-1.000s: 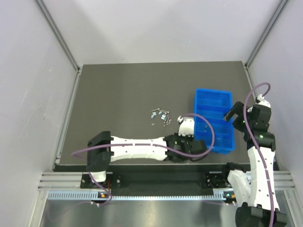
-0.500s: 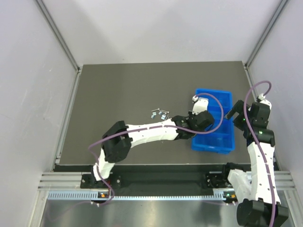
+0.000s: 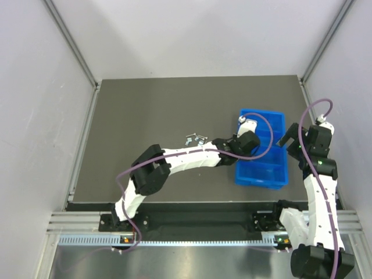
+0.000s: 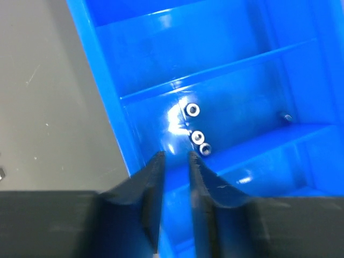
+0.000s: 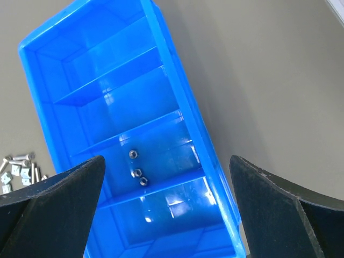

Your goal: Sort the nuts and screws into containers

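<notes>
Top external view puts a small heap of screws (image 3: pixel 196 139) loose on the table (image 3: pixel 145 110), just left of the blue tray (image 3: pixel 278 174), with a few flat bits among them that may be unsorted nuts. The left arm reaches from its base across to the tray, and the left gripper (image 4: pixel 174 158) hangs over the tray's left wall. Its fingers stand only a narrow slit apart, and nothing shows between them. Just beyond its tips, three nuts (image 4: pixel 197 136) lie close together on the floor of one of the two middle compartments. A small dark speck by the far wall of that compartment is too small to name. The other three compartments look bare, with no screw in any of them. On the right, the right gripper (image 5: pixel 166 161) hovers beside the tray's right edge, spread wide and holding nothing. By this showing the sorting is at an early stage: a few nuts are in, and the heap is yet to be sorted.
</notes>
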Action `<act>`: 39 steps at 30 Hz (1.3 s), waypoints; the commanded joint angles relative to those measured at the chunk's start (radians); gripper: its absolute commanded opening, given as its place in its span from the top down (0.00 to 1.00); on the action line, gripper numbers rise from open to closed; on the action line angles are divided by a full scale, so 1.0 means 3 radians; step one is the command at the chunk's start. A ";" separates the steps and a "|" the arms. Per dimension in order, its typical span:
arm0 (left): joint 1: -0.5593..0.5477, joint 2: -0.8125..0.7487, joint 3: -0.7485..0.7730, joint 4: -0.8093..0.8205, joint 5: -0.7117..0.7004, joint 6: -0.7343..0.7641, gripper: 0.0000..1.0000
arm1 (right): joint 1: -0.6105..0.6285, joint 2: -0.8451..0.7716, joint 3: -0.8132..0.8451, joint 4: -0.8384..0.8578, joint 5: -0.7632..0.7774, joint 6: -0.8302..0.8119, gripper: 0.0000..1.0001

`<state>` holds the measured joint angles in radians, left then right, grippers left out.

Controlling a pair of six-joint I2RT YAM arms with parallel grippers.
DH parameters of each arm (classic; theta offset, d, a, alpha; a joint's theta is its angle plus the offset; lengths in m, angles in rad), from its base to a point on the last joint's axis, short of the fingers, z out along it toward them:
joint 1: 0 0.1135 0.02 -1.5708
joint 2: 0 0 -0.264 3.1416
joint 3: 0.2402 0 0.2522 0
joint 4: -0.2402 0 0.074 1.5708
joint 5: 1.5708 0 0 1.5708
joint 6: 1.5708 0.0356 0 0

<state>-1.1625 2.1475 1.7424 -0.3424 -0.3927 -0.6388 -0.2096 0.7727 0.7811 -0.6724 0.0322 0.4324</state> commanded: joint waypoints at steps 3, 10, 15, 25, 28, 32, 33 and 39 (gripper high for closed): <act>0.0157 -0.0745 -0.0183 0.0339 0.0363 0.0125 0.63 | 0.0034 -0.0024 0.0168 0.0272 -0.0269 -0.0193 0.00; 0.0878 -0.1349 -0.0771 0.0053 0.0578 0.0058 0.43 | 0.0034 -0.0116 0.0147 0.0487 -0.0629 -0.0306 0.00; 0.1511 -0.1350 -0.0996 -0.0147 0.1031 0.0487 0.43 | 0.0039 -0.0101 0.0096 0.0595 -0.0807 -0.0342 0.00; 0.1988 -0.1314 -0.1600 0.0532 0.1686 0.2098 0.40 | 0.0039 0.0114 0.0096 0.0835 -0.0895 -0.0301 0.00; 0.2024 -0.1079 -0.1498 0.0472 0.1672 0.2323 0.41 | 0.0039 0.0124 0.0096 0.0912 -0.0864 -0.0316 0.00; 0.2075 -0.0686 -0.1222 0.0241 0.1606 0.2446 0.46 | 0.0039 0.0119 0.0096 0.0942 -0.0778 -0.0342 0.00; 0.2080 -0.0594 -0.1186 0.0246 0.1651 0.2502 0.47 | 0.0044 0.0119 0.0096 0.0942 -0.0722 -0.0342 0.00; 0.2091 -0.0440 -0.1160 0.0425 0.1698 0.2554 0.48 | 0.0039 0.0134 0.0163 0.0881 -0.0543 -0.0383 0.00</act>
<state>-0.5381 1.9995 1.3605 -0.2527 0.0982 0.0818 -0.2092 0.8139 0.7815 -0.4435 -0.1745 0.3386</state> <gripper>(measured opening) 0.524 0.996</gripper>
